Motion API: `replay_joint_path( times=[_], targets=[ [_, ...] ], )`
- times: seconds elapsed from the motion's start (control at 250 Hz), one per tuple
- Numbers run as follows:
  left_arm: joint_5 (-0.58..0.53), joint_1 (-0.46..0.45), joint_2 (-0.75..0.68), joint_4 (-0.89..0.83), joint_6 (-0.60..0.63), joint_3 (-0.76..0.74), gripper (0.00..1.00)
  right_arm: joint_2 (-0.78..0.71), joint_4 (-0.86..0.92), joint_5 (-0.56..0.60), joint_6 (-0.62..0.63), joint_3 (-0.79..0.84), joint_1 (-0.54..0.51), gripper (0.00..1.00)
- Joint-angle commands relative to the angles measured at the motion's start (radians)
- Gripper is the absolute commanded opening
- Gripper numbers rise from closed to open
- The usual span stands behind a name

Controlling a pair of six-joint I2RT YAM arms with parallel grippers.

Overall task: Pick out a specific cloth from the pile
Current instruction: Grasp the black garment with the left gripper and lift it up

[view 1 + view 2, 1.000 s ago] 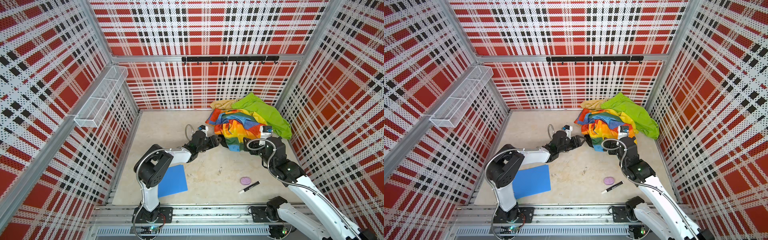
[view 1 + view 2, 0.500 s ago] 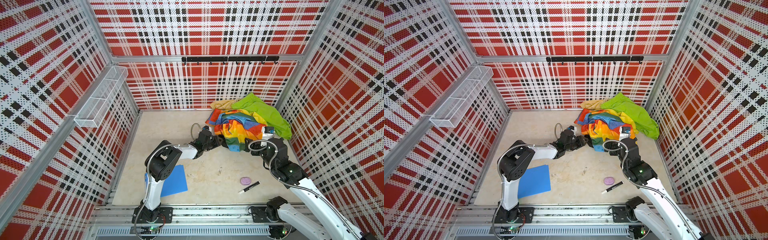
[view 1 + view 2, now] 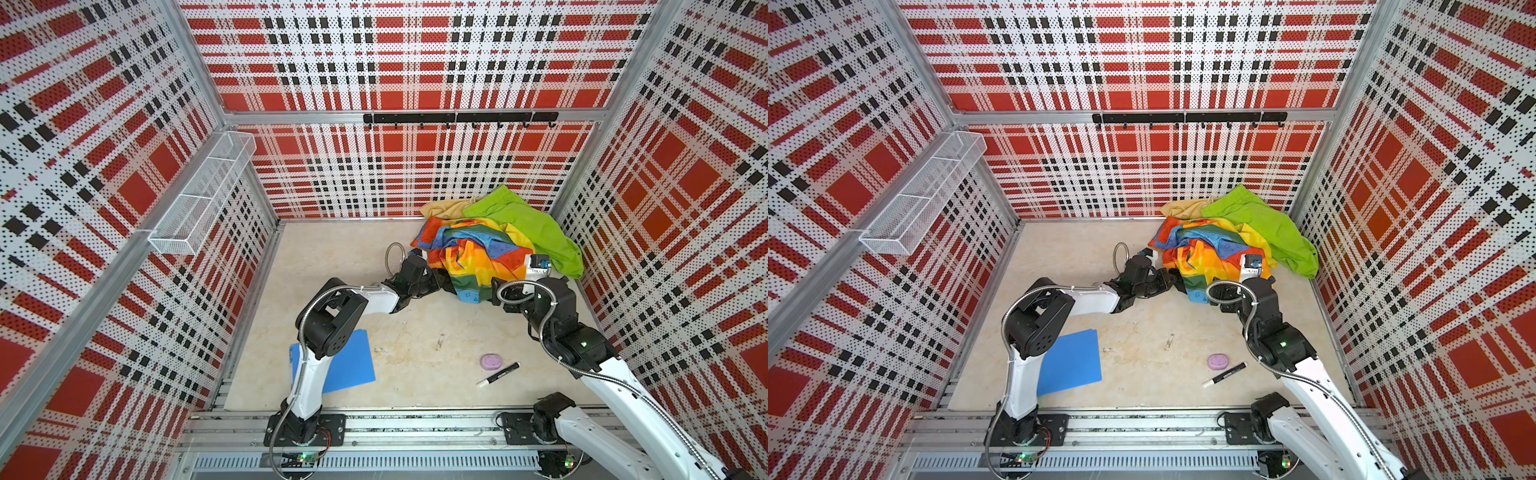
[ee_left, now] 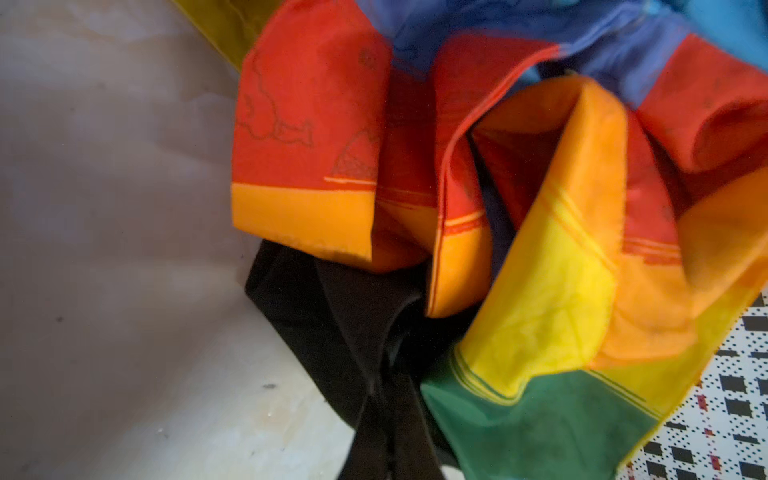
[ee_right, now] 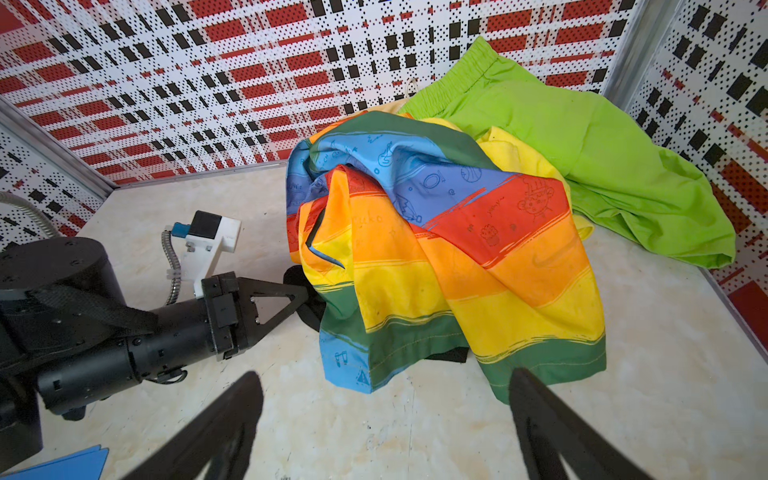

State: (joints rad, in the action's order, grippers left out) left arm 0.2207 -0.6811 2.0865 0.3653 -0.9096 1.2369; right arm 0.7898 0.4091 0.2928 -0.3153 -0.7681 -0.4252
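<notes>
Two grippers are meeting at the near edge of the pile (image 3: pixel 1221 249), which is sitting in the far right corner of the beige table (image 3: pixel 332 266). The left gripper (image 5: pixel 306 297) is reaching in from the left with its jaws pressed together at the pile's near-left foot. There a plain black cloth (image 4: pixel 353 332) is poking out from under a rainbow-striped cloth (image 3: pixel 478 257). In the left wrist view the black folds are narrowing toward the gripper, so it is probably pinching that fabric, though the contact itself is lying out of sight. Most of the plain black cloth is lying buried beneath the rainbow stripes. The right gripper (image 5: pixel 386 374) is hovering just on the near side of the pile, jaws spread wide and holding nothing. A lime green cloth (image 3: pixel 536 228) is draping over the heap's far right side, and a tan cloth (image 3: pixel 444 208) is peeking out at its far left. Well apart, nearer the front, a flat blue sheet (image 3: pixel 351 361) is lying on the left. On the right, a small purple round object (image 3: pixel 491 360) is lying just beside a black marker (image 3: pixel 498 374).
</notes>
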Motion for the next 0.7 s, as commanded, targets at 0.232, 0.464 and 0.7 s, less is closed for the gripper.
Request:
replay_joint_path(
  times=[0.232, 0.464, 0.7],
  targets=[
    [0.036, -0.009, -0.154, -0.023, 0.147, 0.092, 0.00, -0.001, -0.044, 0.005, -0.015, -0.004, 0.000, 0.98],
    [0.078, -0.025, -0.173, -0.021, 0.244, 0.216, 0.00, -0.001, -0.045, 0.009, -0.028, 0.005, 0.000, 0.98],
    [0.103, -0.025, -0.186, -0.022, 0.303, 0.294, 0.00, -0.008, -0.056, 0.014, -0.060, 0.023, 0.000, 0.97]
  ],
)
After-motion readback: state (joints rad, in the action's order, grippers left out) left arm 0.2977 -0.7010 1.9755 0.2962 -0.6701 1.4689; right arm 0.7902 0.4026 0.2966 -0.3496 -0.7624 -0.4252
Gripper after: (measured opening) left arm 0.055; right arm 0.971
